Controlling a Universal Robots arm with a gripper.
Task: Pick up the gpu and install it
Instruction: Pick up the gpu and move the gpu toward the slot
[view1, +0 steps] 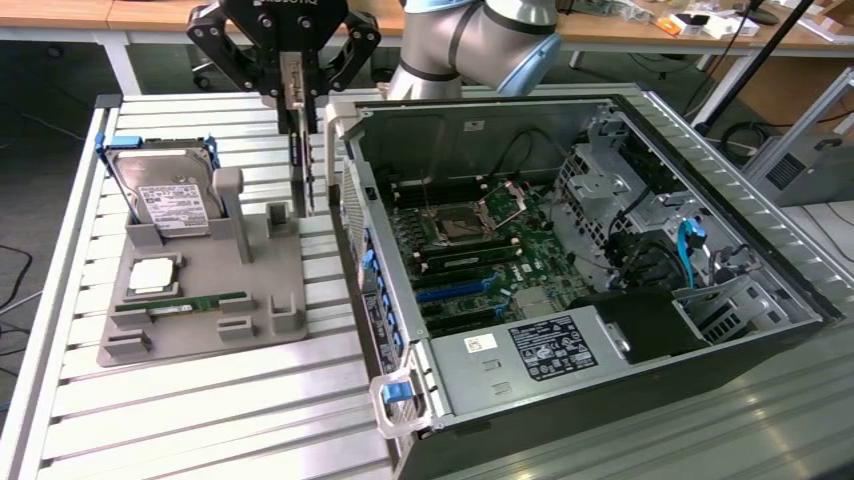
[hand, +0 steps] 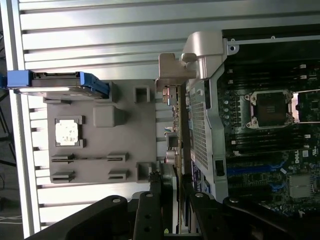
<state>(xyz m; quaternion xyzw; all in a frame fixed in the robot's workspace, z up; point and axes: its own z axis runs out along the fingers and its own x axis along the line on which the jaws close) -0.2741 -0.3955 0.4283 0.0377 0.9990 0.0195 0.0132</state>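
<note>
Entry: your gripper (view1: 296, 85) sits at the far side of the slatted table (view1: 200, 420), above the strip between the grey fixture tray (view1: 267, 290) and the open computer case (view1: 747, 250). Hand state: narrow, fingers (hand: 150, 210) pressed on both faces of the gpu (view1: 308, 160), gripping it by one end. The card hangs straight down on edge, so in the exterior view you see it as a thin dark blade. You cannot tell from that view whether its lower end touches the tray. In the wrist view the gpu (hand: 176, 145) runs edge-on away from the gripper (hand: 172, 205), just beside the case's perforated wall (hand: 205, 125) and along the tray's (hand: 125, 145) case-side edge. Its metal end bracket (hand: 169, 67) is at the far end from the fingers. The card is not in any slot of the motherboard (view1: 494, 240); the board lies flat inside the case with its processor socket (hand: 270, 107) exposed. Other parts on the tray: a hard drive (view1: 171, 200) standing tilted in a blue-handled carrier, a processor chip (view1: 151, 275) lying flat, and a RAM stick (view1: 180, 301) lying nearer the tray's front edge.
</note>
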